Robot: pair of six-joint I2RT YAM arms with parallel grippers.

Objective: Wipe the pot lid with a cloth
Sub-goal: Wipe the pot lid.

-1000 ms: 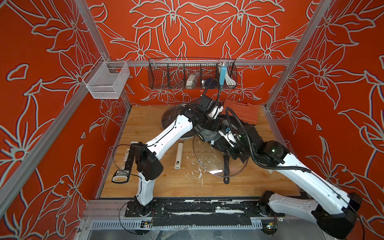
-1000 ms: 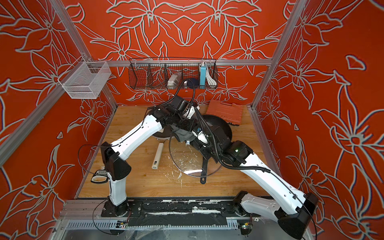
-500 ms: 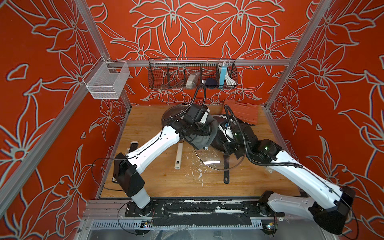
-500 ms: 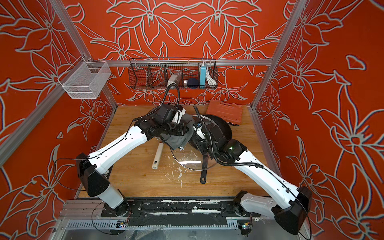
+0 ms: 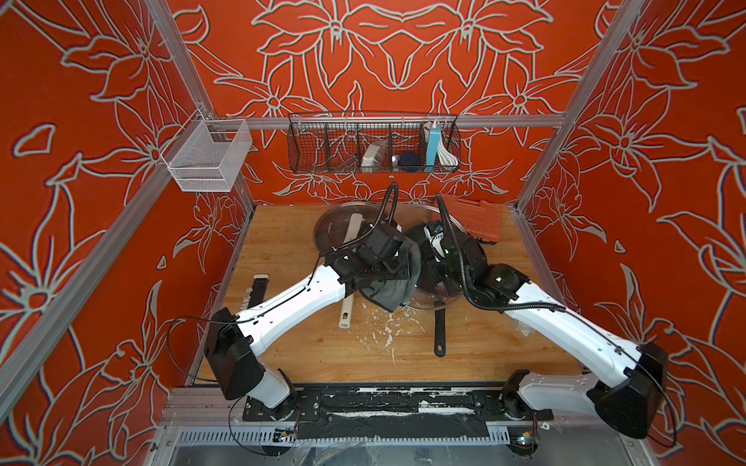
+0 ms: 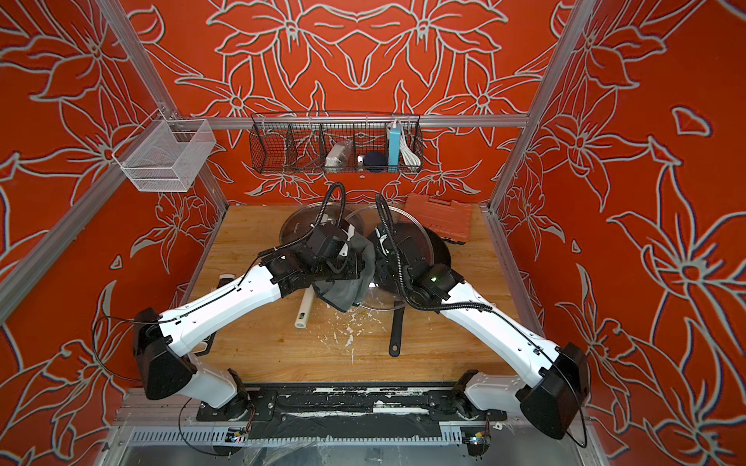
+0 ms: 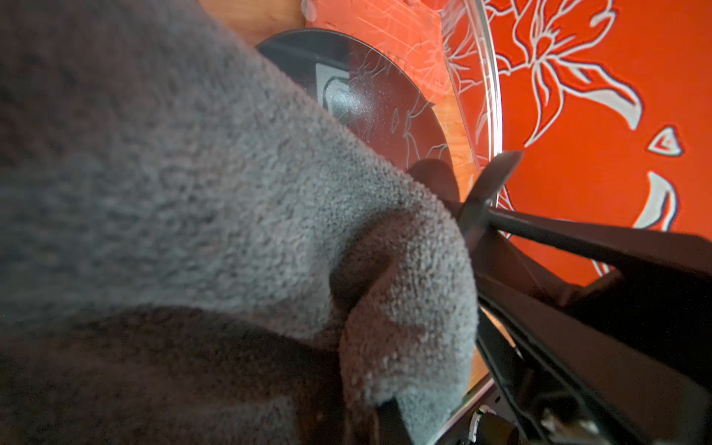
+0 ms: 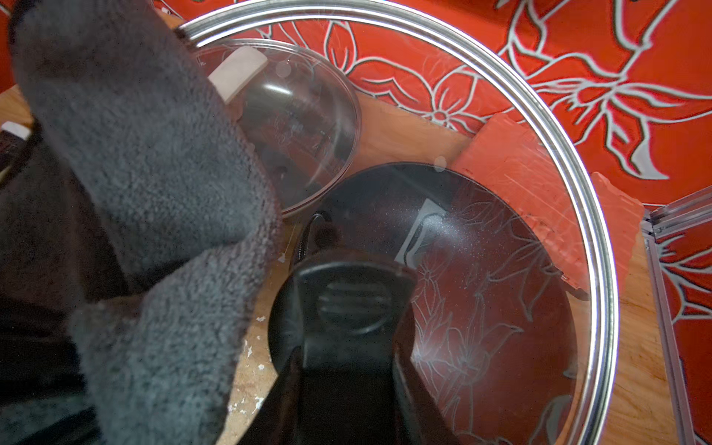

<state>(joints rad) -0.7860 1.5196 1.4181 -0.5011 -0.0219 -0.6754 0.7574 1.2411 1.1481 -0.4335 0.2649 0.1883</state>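
**Entry: wipe of pot lid, state at this moment**

- **Other lid** [image 5: 335, 228]: lies flat, dome up, at the back edge of the bench [image 5: 282, 355], left of its middle. The left arm hides part of it. Nothing grips it and the cloth is not on it.
- **Axis:** its cream bar handle [image 8: 237, 73] runs roughly from the back edge toward the front edge, leaning slightly. The front end is hidden in both top views.
- **Cloth** [image 5: 387, 290]: grey, bunched and hanging from the left gripper [image 5: 399, 268], whose jaws are closed on it. It is pressed against the pot lid.
- **Pot lid (glass, black-handled)** [image 8: 558, 154]: tipped up steeply over the dark pan [image 6: 442, 254], right of the bench's middle. The right gripper [image 8: 346, 346] is clamped on its black handle. Which face the cloth meets cannot be told, nor whether the lower rim touches the bench.
- **Progress, as judged:** cloth fetched and in use on the black-handled lid. The wipe of it is under way.
- **Loose matter:** white flakes [image 5: 387, 331] on the bench toward the front edge.
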